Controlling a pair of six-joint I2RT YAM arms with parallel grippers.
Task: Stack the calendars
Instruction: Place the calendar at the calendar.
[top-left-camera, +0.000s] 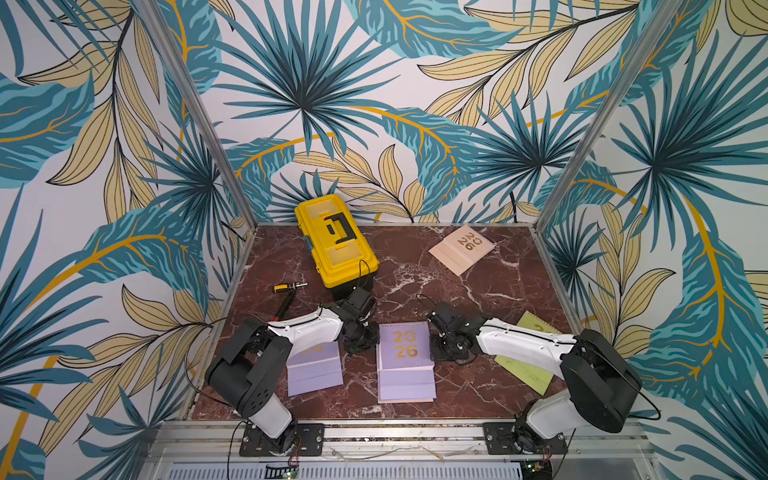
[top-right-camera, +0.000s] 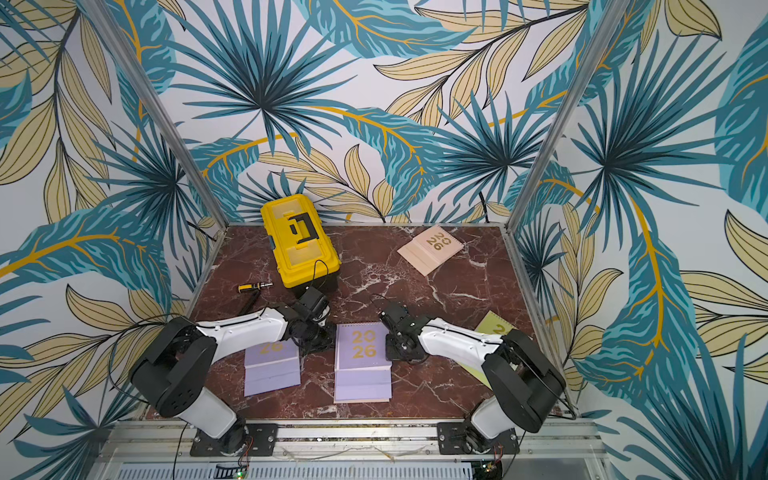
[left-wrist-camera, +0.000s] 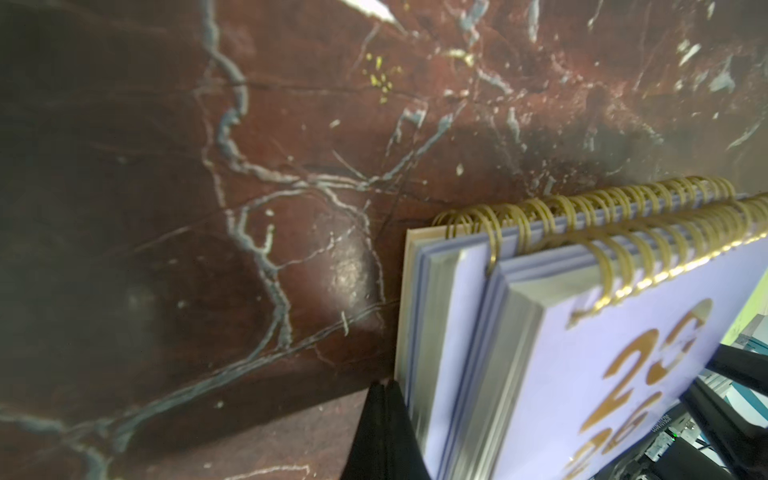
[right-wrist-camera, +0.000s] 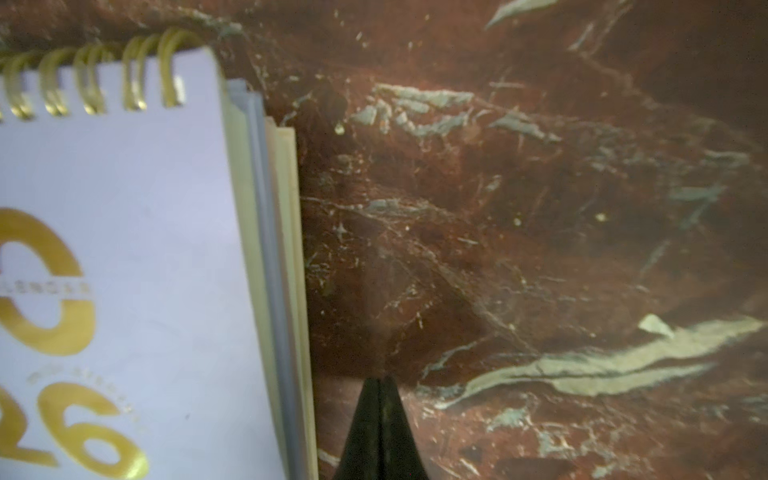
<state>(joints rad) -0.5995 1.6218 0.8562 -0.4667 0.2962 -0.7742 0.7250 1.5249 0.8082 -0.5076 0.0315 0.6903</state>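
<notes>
A stack of calendars (top-left-camera: 405, 361) lies at the front centre in both top views, a lilac "2026" cover (top-right-camera: 363, 361) on top. In the left wrist view it shows two lilac ones over a peach one (left-wrist-camera: 478, 332). My left gripper (left-wrist-camera: 384, 384) is shut, with its tips against the stack's left edge. The right gripper (right-wrist-camera: 381, 380) is also shut and stands on the marble just off the stack's right edge (right-wrist-camera: 286, 270). Another lilac calendar (top-left-camera: 313, 372) lies partly under my left arm. A lime green one (top-left-camera: 528, 374) is under the right arm. A peach one (top-left-camera: 462, 248) lies at the back right.
A yellow toolbox (top-left-camera: 334, 241) stands at the back left, close behind my left wrist. A screwdriver (top-left-camera: 291, 286) lies to its left. The red marble table (top-left-camera: 478, 299) is fenced by metal frame posts and patterned walls on three sides.
</notes>
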